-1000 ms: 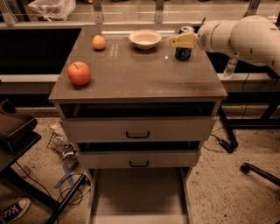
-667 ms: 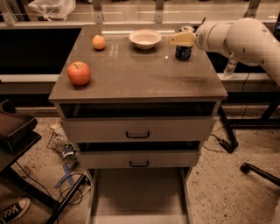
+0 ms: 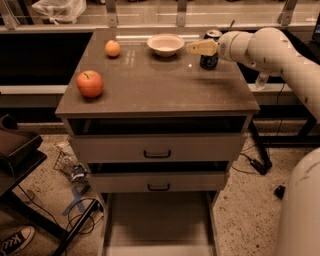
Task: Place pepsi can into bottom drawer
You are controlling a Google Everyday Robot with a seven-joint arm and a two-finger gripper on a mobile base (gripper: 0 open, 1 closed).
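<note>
Surface: a brown-grey cabinet top (image 3: 160, 85), flat and smooth, with a dull sheen and soft reflections near its back edge.
Room: a speckled stone-like floor (image 3: 240, 200). Loose cables (image 3: 82, 220) and a cross of blue tape (image 3: 75, 199) lie to the left of the cabinet. The toe of a dark sneaker (image 3: 15, 241) shows in the lower left corner. A metal rail and a crumpled plastic bag (image 3: 59, 7) sit behind the cabinet.
Bowl: a shallow, round, pale bowl (image 3: 165, 44) stands at the back centre of the top, and nothing shows inside it.
Fruit: a red apple (image 3: 90, 83) sits near the front left edge. A smaller orange (image 3: 112, 48) lies behind it, left of the bowl and apart from it.
Pepsi can: the pepsi can (image 3: 209, 62) stands upright on the back right of the top, just right of the bowl. It is dark, with a silver top.
Gripper: the gripper (image 3: 192, 48) is tan and wedge-shaped. It reaches in from the right on a thick white arm (image 3: 280, 55), crosses the upper front of the can and points towards the bowl.
Gripper's hold: it does not grip the can.
Upper drawers: the top drawer (image 3: 157, 148) and the middle drawer (image 3: 158, 182) have pale fronts, each with a small black handle. A dark gap runs above each.
Bottom drawer: the bottom drawer (image 3: 160, 225) is pulled well out towards the camera. It is a wide, pale grey tray with low side walls, and its floor is bare.
</note>
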